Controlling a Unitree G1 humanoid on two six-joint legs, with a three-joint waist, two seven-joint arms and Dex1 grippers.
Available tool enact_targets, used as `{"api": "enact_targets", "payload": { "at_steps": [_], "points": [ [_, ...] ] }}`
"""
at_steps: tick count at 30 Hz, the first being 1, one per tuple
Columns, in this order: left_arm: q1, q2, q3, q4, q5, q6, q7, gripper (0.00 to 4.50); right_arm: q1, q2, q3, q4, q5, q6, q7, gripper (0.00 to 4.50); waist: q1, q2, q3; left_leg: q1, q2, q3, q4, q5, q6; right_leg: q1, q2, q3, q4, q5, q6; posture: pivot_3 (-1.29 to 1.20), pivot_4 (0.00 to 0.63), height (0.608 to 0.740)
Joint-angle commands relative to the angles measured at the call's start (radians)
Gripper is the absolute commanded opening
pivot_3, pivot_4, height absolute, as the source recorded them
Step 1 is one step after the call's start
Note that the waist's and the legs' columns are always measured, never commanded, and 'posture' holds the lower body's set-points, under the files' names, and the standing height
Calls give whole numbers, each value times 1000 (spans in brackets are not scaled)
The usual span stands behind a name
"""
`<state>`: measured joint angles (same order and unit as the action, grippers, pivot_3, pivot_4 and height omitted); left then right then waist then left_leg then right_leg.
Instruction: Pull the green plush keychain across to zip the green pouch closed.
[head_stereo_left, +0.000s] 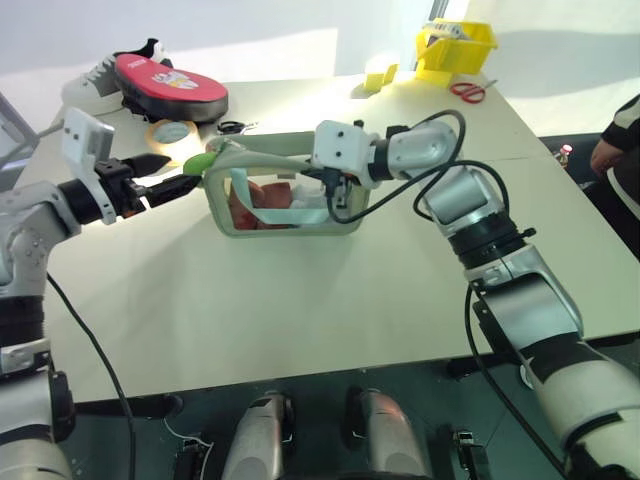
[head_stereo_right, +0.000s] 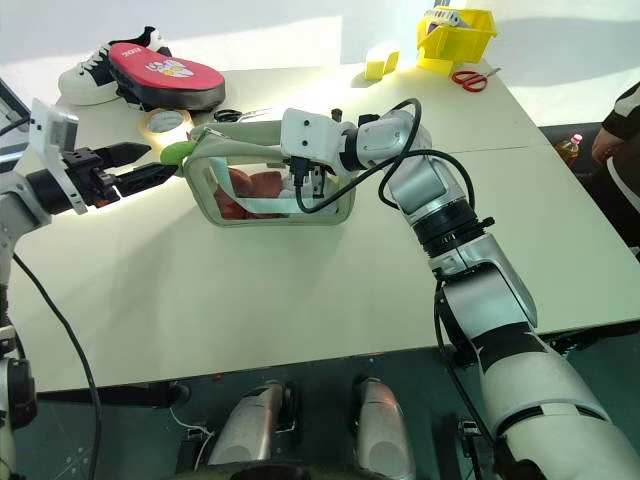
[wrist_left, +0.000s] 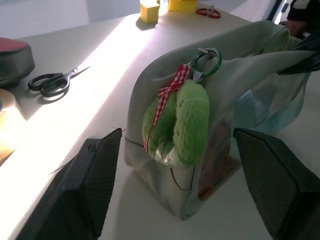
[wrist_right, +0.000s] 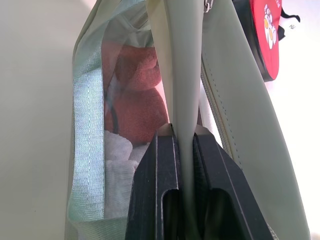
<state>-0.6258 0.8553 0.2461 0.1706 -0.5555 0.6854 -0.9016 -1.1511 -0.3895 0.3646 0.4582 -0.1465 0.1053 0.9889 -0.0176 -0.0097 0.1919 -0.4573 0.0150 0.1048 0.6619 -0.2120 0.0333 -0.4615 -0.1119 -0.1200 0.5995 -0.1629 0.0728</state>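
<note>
Sitting mid-counter (head_stereo_left: 300, 300): the green pouch (head_stereo_left: 285, 195), long axis running side to side across the robot's front, zipper line along the top. Hanging at the pouch's left end, off a ring on the zipper pull: the green plush keychain (wrist_left: 180, 125), trailing a red checked ribbon.

Pinching the pouch's upper edge near its right end: the right gripper (wrist_right: 182, 145), fingers clamped tight on a fold of the pale fabric, apparently bracing the pouch for the pull.

Hovering just left of the plush, pointing level toward it: the left gripper (head_stereo_left: 175, 172), fingers standing apart with the plush framed between them in the wrist view, not yet touching. Clearly the nearer arm to the charm. Judging from this, closing on the plush first, then drawing it rightward along the top toward the braced end.

Showing through the pouch's clear window: red items and something white. Lying behind, well apart: a red oval case (head_stereo_left: 170, 82), a tape roll (head_stereo_left: 172, 133), black scissors (wrist_left: 52, 82).
</note>
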Motion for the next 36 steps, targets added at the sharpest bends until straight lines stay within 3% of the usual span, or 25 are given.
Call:
{"api": "enact_targets", "payload": {
  "at_steps": [1,5,16,24,32,36],
  "points": [
    [-39,4,0,21,16,-34,-13,2159,-5,-2,-20,-47,2,13,1,0,0,0,0,0,0,0,0,0,0,0,0,0,0,0,0,0,150,740],
    [-67,0,-10,43,23,-42,-26,76,1,-8,-21,-59,-2,21,-2,0,2,0,0,0,0,0,0,0,0,0,0,0,0,0,0,0,150,740],
    [-247,-48,-39,-13,-26,9,-48,28,7,-12,-22,-74,-3,31,-6,0,5,0,0,0,0,-1,1,-1,1,1,0,0,0,0,0,0,150,740],
    [-185,-86,-243,-121,160,-120,-45,28,7,-4,-24,-78,-3,35,-11,0,3,0,0,1,0,0,1,0,1,1,0,0,1,0,0,0,150,740],
    [-236,8,-179,-80,136,-105,-114,3966,15,-10,-28,-92,-1,46,-13,0,2,0,0,1,0,0,1,-2,4,1,0,0,1,0,0,0,150,740],
    [-147,104,-158,-52,173,-152,-168,3966,21,-11,-29,-103,-1,55,-15,0,0,0,0,1,0,0,1,-2,3,0,0,0,1,0,0,0,150,740]
  ]
}}
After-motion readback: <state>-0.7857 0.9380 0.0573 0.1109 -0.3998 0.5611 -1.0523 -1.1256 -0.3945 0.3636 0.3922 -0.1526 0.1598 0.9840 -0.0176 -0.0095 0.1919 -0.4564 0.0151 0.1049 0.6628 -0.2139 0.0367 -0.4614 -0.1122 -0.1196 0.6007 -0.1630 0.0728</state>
